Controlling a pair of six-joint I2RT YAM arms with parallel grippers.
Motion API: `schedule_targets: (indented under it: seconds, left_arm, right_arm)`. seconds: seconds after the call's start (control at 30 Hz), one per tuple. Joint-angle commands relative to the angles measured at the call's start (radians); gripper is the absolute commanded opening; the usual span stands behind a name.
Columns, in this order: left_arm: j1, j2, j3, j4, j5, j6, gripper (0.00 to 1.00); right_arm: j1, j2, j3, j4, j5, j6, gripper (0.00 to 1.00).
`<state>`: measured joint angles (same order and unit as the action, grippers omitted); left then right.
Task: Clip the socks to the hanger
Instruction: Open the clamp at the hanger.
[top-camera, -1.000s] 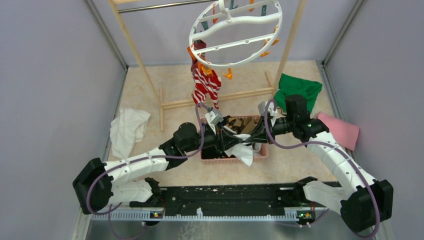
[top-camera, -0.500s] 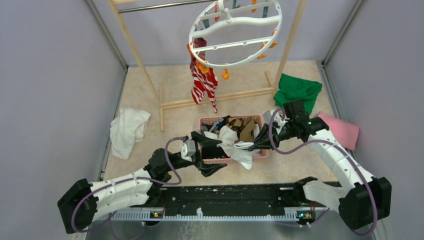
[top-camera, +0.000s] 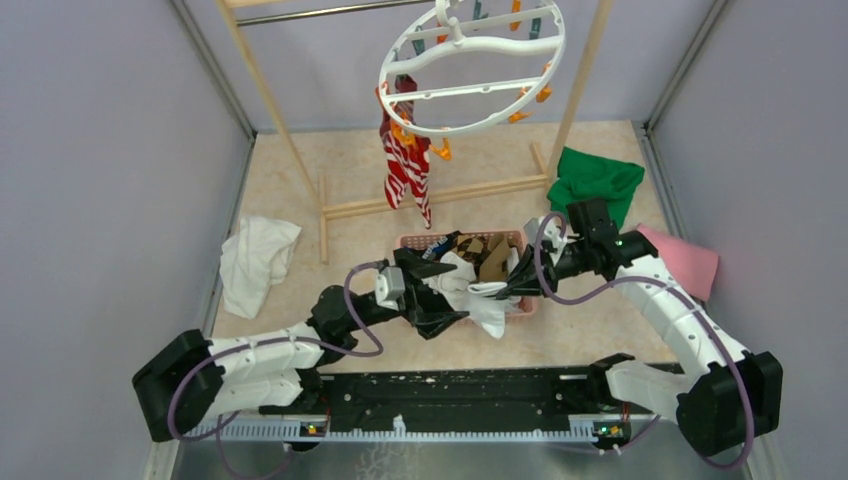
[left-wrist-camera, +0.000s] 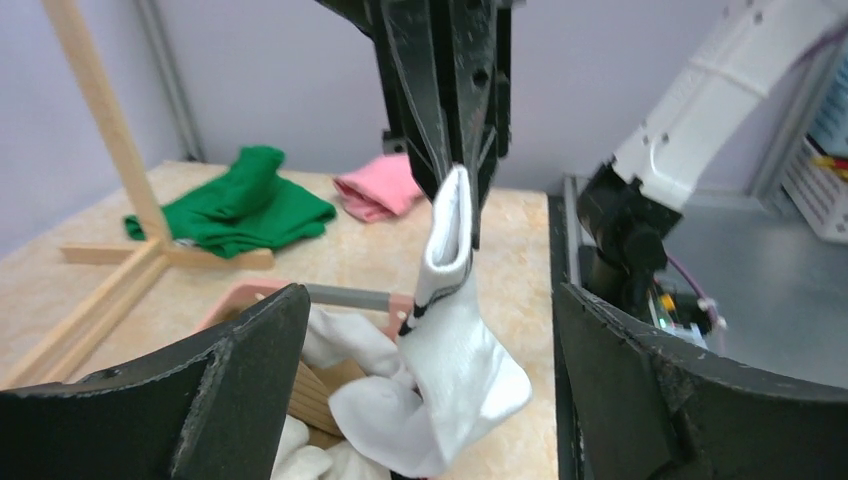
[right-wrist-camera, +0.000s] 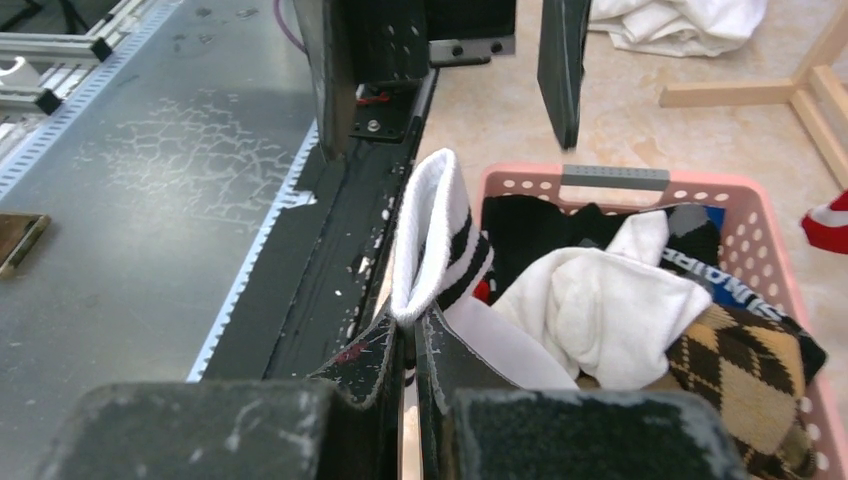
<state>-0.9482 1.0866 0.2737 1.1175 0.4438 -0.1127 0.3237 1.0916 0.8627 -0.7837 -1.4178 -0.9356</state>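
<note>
Top external: left jaws now spread, retreated; right jaws pinch white sock (top-camera: 488, 312).

left end effector (top-camera: 447, 296) spread wide, right end effector (right-wrist-camera: 412, 325) clamped

What was there, counted

There was one round white plastic hanger (top-camera: 470, 89), one wooden rack frame (top-camera: 430, 197), one pink plastic basket (right-wrist-camera: 720, 190), two red-and-white striped socks (top-camera: 405, 170), one white sock with black bands (left-wrist-camera: 450, 330), one brown argyle sock (right-wrist-camera: 745, 370), and three loose cloths: one green cloth (top-camera: 595, 180), one pink cloth (top-camera: 685, 260), one crumpled white cloth (top-camera: 258, 260).
</note>
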Motion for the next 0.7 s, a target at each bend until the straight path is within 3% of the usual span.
schedule_targets:
  seconds: [0.0, 0.33, 0.53, 0.67]
  left_arm:
    - [0.001, -0.156, -0.006, -0.009, -0.159, -0.049, 0.99]
    - [0.013, -0.329, 0.247, -0.675, -0.504, -0.268, 0.99]
    - [0.015, -0.352, 0.348, -0.808, -0.574, -0.347, 0.99]
    - [0.015, -0.328, 0.446, -0.914, -0.692, -0.345, 0.90]
  right_arm:
    - [-0.007, -0.003, 0.075, 0.033, 0.055, 0.038, 0.00]
    - [-0.014, -0.002, 0.066, 0.084, 0.101, 0.097, 0.00]
    - [-0.015, 0.003, 0.065, 0.113, 0.116, 0.131, 0.00]
    - [-0.015, 0.008, 0.062, 0.146, 0.121, 0.178, 0.00]
